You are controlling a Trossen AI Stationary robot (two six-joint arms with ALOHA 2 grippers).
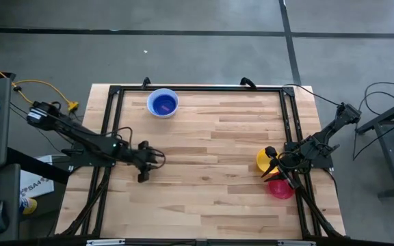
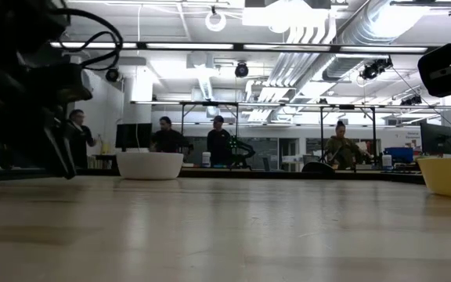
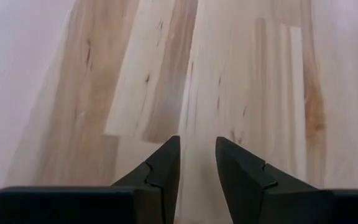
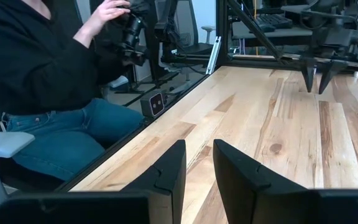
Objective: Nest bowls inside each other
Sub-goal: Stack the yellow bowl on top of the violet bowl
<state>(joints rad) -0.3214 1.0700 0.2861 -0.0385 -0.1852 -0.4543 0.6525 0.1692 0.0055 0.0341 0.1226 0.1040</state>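
Note:
A blue bowl [image 1: 163,104] sits nested inside a white bowl [image 1: 150,108] at the far side of the table, left of centre; the low view shows only the white bowl's wall [image 2: 149,165]. A yellow bowl [image 1: 263,160] and a red-pink bowl [image 1: 280,189] stand side by side near the right edge. My right gripper [image 1: 271,164] hovers over these two, open by a narrow gap with nothing between its fingers [image 4: 199,149]. My left gripper [image 1: 159,158] is at the left of the table, slanting down over bare wood, its fingers [image 3: 197,146] slightly apart and empty.
A black frame [image 1: 197,89] runs along the table's far and side edges. A seated person [image 4: 48,81] is beside the table, a hand on a dark device. Other people [image 2: 167,137] are far behind. Bare wood [image 1: 211,157] lies between the two grippers.

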